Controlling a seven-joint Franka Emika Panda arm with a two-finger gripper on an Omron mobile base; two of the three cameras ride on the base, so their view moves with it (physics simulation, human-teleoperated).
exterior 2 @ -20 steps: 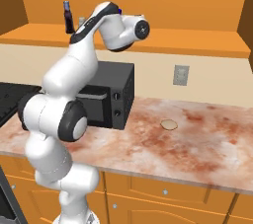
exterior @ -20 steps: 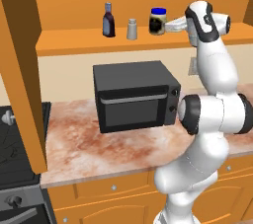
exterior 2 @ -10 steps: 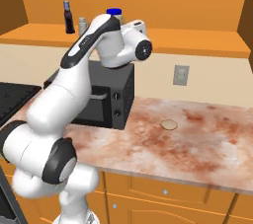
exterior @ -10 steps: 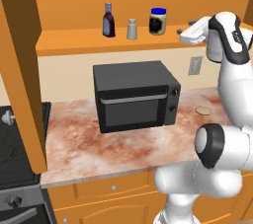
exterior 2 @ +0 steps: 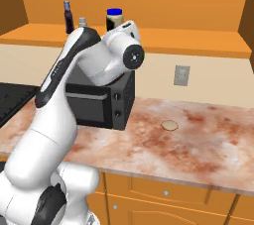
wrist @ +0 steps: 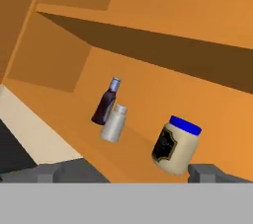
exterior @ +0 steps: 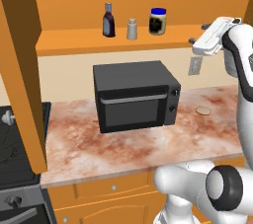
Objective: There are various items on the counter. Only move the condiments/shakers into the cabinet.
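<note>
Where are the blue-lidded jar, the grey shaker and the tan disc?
blue-lidded jar (exterior: 157,22), left base view, on its dark label
grey shaker (exterior: 132,29), left base view, mid-body
tan disc (exterior 2: 169,125), right base view, its flat top

Even, flat light in my base views, no glare. The cabinet (exterior: 123,40) interior reads bright orange; a darker band sits under the upper shelf in my hand view. Soft shadow beneath the microwave (exterior: 134,94) on the table (exterior: 99,144). Edges slightly soft, low resolution.
</note>
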